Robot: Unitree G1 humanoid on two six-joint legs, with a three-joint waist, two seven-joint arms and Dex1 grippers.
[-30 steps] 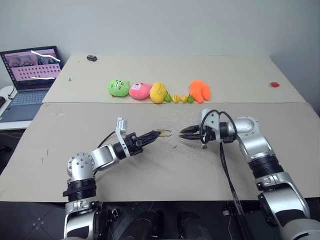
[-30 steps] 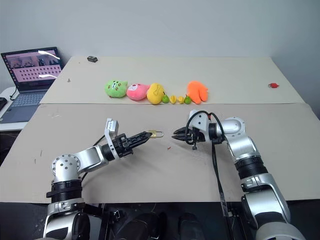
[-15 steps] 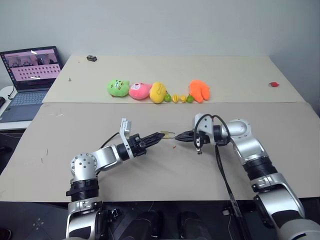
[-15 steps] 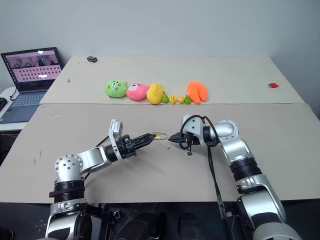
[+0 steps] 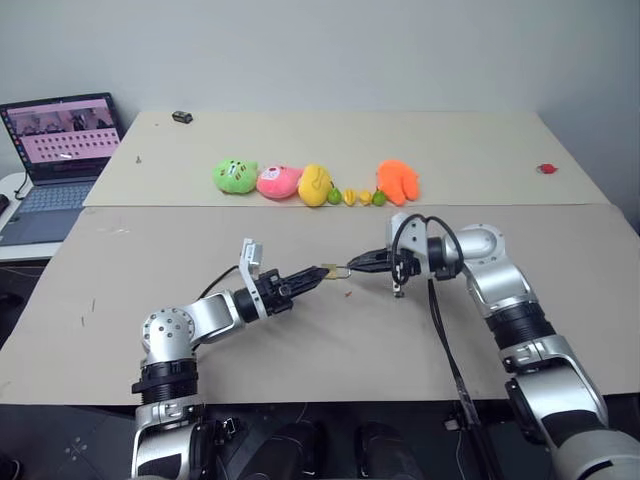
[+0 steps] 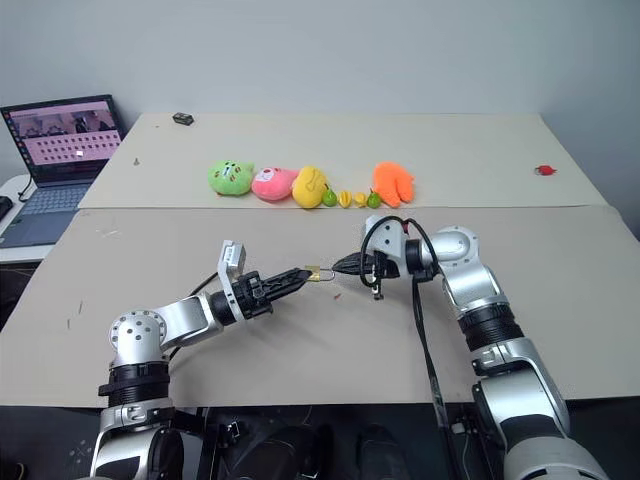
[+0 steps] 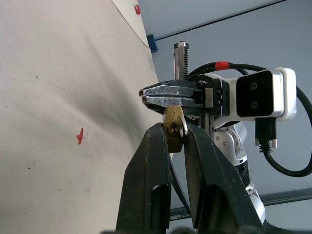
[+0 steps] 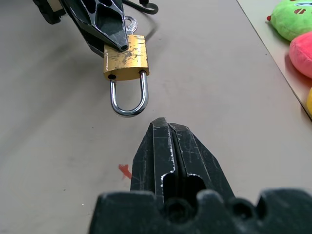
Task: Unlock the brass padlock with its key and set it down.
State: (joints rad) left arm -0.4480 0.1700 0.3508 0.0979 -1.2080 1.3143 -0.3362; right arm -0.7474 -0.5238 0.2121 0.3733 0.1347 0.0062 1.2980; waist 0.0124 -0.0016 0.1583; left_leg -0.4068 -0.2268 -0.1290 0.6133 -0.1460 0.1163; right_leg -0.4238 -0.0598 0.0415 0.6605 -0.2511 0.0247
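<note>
Left gripper [image 5: 318, 277] was clamped on the brass padlock [image 8: 126, 58], holding it above the table [image 5: 300, 350] at centre, shackle [image 8: 128, 100] aimed right. Right gripper [image 5: 352, 265], fingers pressed together and empty, sat just beside the shackle, not touching.

Left arm reaches in from 7 o'clock, forearm angled toward centre, left hand [image 5: 312, 279] pointing near level toward 2 o'clock, fingers [image 7: 151, 161] clamped narrow (on brass padlock [image 8: 126, 59] body). Right arm enters from 4 o'clock, elbow bent, wrist turned inward; right hand [image 5: 352, 264] points toward 9 o'clock, tilted slightly down, fingers pressed fully together, tip just short of shackle.
</note>
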